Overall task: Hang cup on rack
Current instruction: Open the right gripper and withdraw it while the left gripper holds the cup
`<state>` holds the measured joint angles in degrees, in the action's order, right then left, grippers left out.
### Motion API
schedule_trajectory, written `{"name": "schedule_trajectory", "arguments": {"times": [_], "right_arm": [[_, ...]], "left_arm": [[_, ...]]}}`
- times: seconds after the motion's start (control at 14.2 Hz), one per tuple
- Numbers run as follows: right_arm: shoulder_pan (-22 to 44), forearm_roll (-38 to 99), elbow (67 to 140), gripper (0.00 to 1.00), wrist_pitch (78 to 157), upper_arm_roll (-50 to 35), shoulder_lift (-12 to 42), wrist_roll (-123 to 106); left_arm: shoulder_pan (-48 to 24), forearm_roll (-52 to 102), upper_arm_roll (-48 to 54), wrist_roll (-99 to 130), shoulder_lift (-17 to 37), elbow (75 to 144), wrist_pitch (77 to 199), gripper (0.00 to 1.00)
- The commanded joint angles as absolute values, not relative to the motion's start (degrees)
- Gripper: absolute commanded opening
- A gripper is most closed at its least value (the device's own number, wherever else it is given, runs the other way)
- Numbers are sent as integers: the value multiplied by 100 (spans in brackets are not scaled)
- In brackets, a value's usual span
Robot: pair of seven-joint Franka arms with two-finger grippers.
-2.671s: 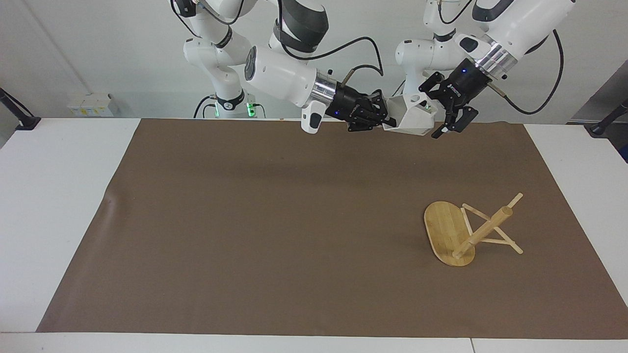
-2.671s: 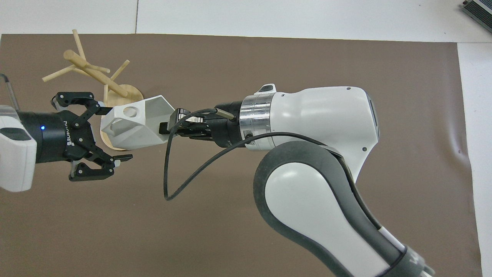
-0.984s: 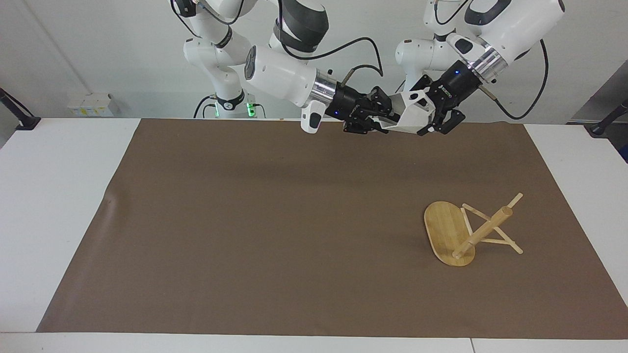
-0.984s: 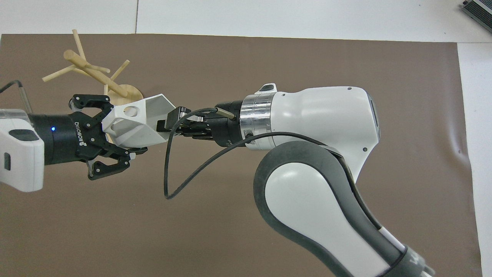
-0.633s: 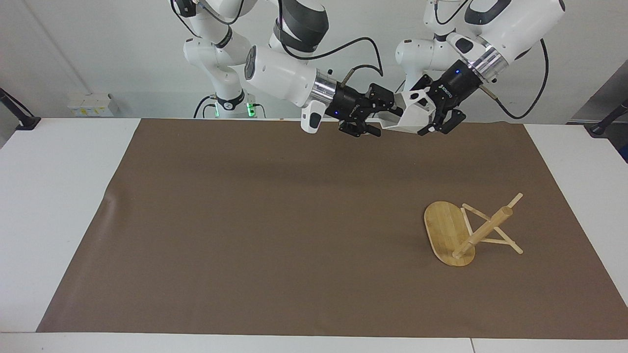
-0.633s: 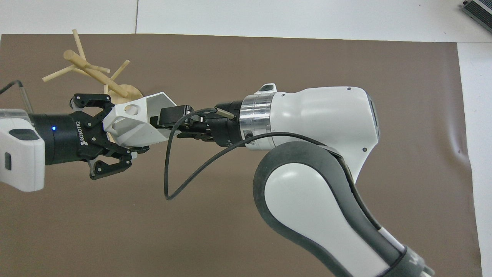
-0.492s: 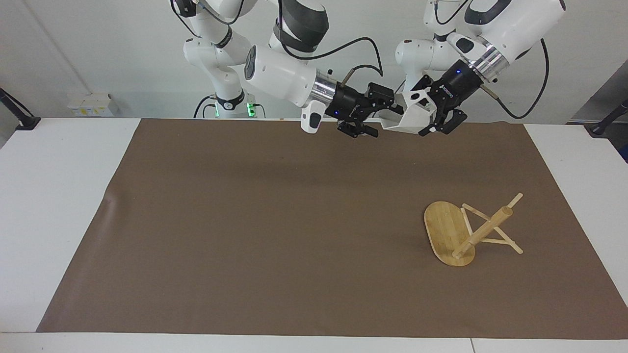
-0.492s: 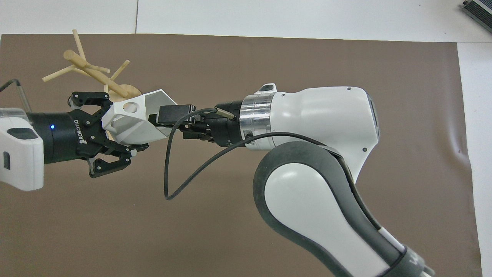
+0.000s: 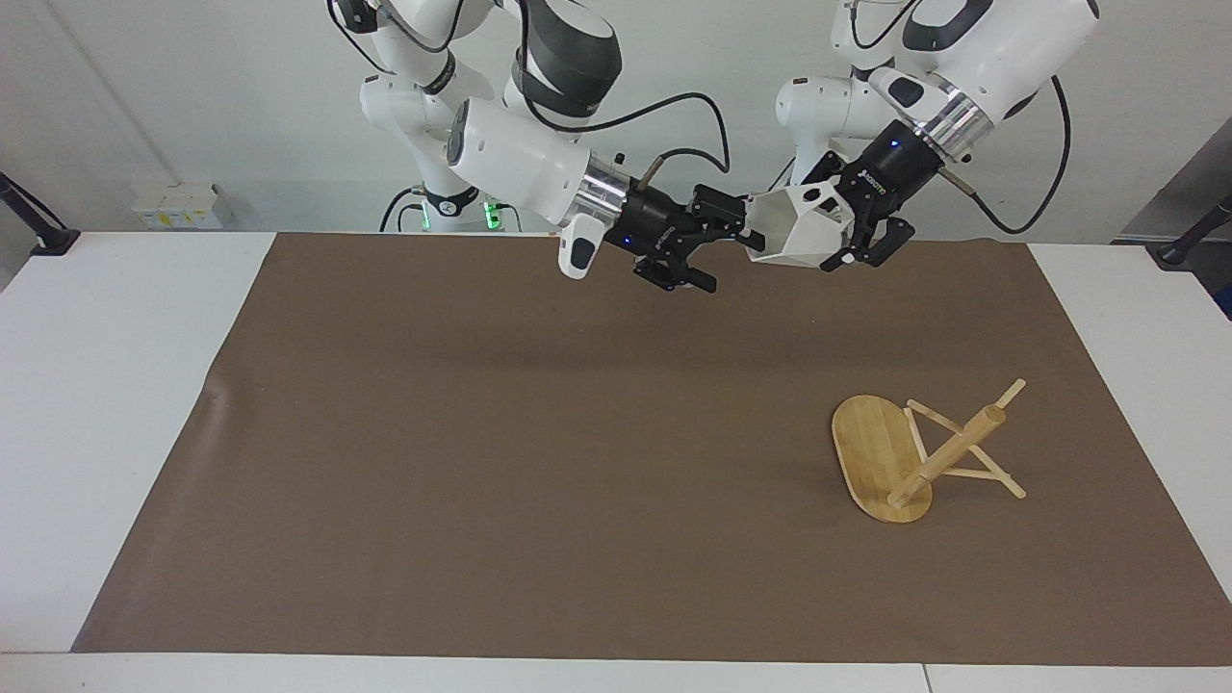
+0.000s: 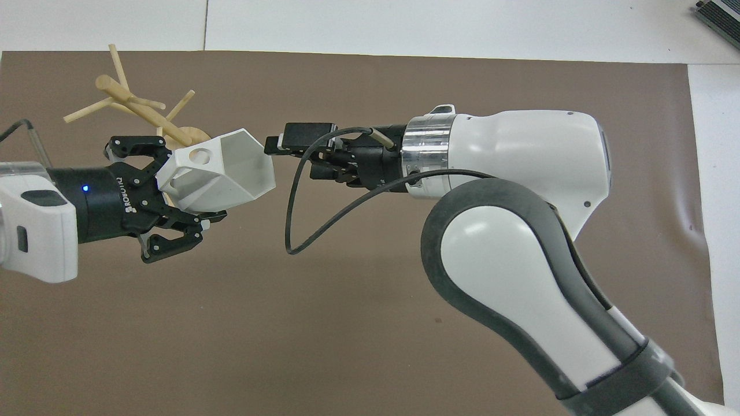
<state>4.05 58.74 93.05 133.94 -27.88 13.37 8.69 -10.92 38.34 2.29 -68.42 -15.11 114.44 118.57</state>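
Cup (image 9: 797, 229), white and faceted, is in the air high over the brown mat (image 9: 539, 462), clamped by its handle end in the left gripper (image 9: 835, 231); open mouth faces the right gripper (image 9: 717, 252). Round hole in the handle shows from overhead (image 10: 200, 154). Right gripper's fingers are spread apart, empty, just beside the cup's rim, not touching it. Left gripper body reads "ROBOTIQ" in white letters in the overhead view; no other writing legible. Rack (image 9: 919, 452), light bamboo, stands on the mat toward the left arm's end: oval base flat, post upright, pegs clear of the mat. Cup well apart from rack
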Motion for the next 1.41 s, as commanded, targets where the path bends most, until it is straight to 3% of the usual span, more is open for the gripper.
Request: {"name": "schedule_trajectory", "arguments": {"times": [0.0, 0.14, 0.42, 0.7, 1.34], "right_arm": [[369, 5748, 9308, 100, 13088, -2436, 1204, 967], [378, 5539, 9308, 100, 12763, -2085, 1090, 967], [369, 3818, 9290, 100, 12139, -1609, 985, 932], [369, 2227, 9308, 100, 11708, -1266, 923, 687], [352, 783, 9545, 100, 11540, 78, 800, 79]], "left_arm": [[-994, 3552, 220, -6558, -1652, 11628, 12041, 0], [-984, 3166, 220, -6181, -1626, 11654, 12172, 0], [-1055, 2804, 229, -5652, -1679, 12207, 12953, 0], [-1055, 2024, 264, -4460, -1644, 12340, 13183, 0], [-1099, 1784, 272, -3059, -1064, 12568, 14044, 0]]}}
